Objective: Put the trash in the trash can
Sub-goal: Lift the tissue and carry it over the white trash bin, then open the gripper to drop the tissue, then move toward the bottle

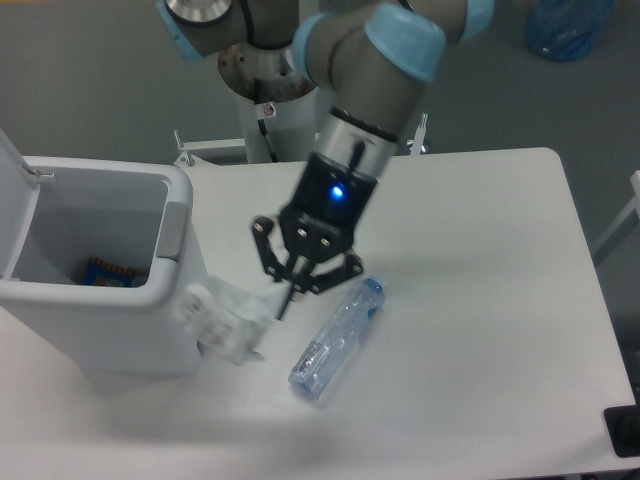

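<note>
Leftmost, the trash can (120,330) stands at the desk's (470,260) left edge with its white lid (12,190) swung up and a blue-and-orange wrapper (108,272) lying at its bottom. Just beside the can's right wall, the wrinkly white wad (228,318) hangs pinched in the hand (283,296), whose fingers are clamped on its right side; the wad sits about level with the can's rim, outside it. Right of that, toward the front edge, the clear bottle (338,338) lies on its side on the desk, its blue cap (374,287) pointing toward the back right corner, apart from the wad.
</note>
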### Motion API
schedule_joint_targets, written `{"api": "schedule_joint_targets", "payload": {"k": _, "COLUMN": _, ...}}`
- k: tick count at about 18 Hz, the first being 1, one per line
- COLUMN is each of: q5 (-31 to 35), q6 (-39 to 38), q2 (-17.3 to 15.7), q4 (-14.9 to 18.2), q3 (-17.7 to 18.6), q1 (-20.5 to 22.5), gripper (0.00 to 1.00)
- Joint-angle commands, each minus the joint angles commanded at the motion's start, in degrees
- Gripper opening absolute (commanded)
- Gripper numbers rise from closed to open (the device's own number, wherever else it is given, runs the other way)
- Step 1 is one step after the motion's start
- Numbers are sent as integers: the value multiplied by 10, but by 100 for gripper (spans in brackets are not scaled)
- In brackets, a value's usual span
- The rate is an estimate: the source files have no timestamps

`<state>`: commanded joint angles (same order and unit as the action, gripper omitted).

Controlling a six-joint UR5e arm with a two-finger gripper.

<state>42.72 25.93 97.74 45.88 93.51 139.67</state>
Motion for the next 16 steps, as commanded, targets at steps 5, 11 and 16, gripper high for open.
{"api": "schedule_joint_targets", "payload": {"k": 5, "q5": -22, "q6": 7, "q2": -35, "q4": -1, "q3": 39, "q1": -19, "gripper": 0}}
{"api": "schedule_joint_targets", "payload": {"k": 11, "q5": -24, "q6": 69, "q2": -78, "q4": -3, "q3": 112, "q1": -37, "gripper": 38}}
{"api": "schedule_joint_targets", "payload": {"k": 16, "q5": -22, "q6": 93, "q2": -75, "q4": -3, "q3": 108, "q1": -42, "gripper": 100}}
